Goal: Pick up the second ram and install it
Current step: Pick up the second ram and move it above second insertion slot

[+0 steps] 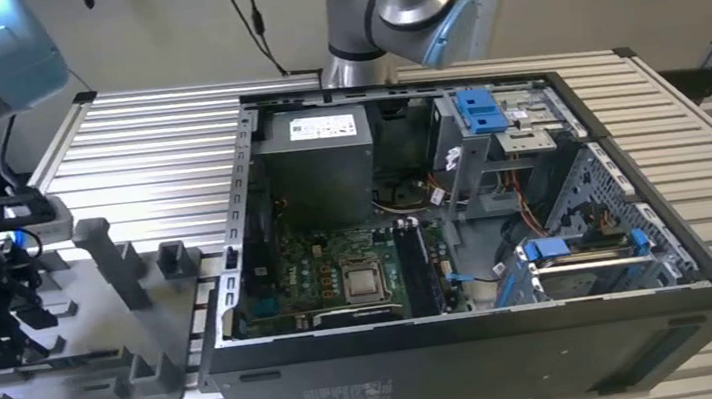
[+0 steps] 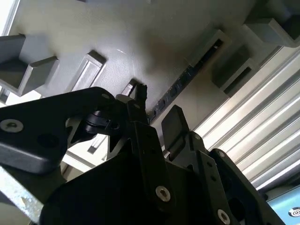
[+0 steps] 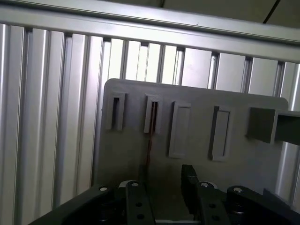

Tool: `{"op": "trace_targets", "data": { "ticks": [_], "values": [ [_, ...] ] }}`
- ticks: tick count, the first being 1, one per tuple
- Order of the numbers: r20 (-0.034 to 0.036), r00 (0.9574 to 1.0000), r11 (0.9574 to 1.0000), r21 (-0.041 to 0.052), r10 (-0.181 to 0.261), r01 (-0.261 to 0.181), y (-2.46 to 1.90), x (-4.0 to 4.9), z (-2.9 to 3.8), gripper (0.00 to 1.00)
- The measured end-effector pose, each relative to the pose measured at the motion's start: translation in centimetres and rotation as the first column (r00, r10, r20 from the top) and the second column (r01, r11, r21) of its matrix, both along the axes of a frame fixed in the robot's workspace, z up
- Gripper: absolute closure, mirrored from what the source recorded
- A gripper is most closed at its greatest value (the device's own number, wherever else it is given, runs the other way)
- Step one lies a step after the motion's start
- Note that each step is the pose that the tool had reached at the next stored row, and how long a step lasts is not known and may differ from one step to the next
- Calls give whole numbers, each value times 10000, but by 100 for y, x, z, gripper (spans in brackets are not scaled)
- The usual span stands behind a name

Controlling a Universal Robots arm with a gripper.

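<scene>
The black, angular gripper hangs with its fingers apart over a matte grey plastic tray, one finger on each side of the ram. In both wrist views the ram shows as a thin dark strip set on edge in a raised rectangular slot block, and I cannot tell whether either finger touches it. The tray, with blocky upright posts, lies on the ribbed aluminium table, to the exterior view's left of the open black case.

Exterior view: elevated, looking down on the open computer case and grey fixture plate. Both wrist views look past the pincer, close onto that plate, apparently from differing angles.
</scene>
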State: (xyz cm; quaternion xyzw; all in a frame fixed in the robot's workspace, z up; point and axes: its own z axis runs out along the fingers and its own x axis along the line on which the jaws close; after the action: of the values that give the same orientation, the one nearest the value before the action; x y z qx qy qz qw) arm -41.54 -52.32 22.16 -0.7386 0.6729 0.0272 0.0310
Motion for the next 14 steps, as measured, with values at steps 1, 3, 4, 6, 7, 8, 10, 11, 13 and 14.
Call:
{"op": "trace_targets", "data": {
  "ticks": [1, 3, 4, 6, 7, 8, 10, 11, 13, 14],
  "values": [
    [-34, 10000, 10000, 1, 33, -33, -2, 0, -6, 58],
    [-127, 9999, 10000, 2, 89, -89, -5, 0, -17, 58],
    [-171, 9998, 9999, 3, 118, -118, -7, 0, -24, 58],
    [-191, 9997, 9999, 1, 160, -160, -9, -1, -44, 58],
    [-194, 9997, 9999, 1, 169, -169, -14, 0, -54, 58],
    [-193, 9997, 9999, 2, 173, -173, -18, 0, -65, 58],
    [-192, 9997, 9998, 2, 174, -174, -20, -1, -89, 58],
    [-192, 9997, 9998, 2, 177, -177, -22, -1, -102, 58],
    [-194, 9996, 9998, 2, 182, -182, -24, 0, -130, 58],
    [-196, 9996, 9998, 2, 185, -185, -26, 0, -141, 58]
  ]
}}
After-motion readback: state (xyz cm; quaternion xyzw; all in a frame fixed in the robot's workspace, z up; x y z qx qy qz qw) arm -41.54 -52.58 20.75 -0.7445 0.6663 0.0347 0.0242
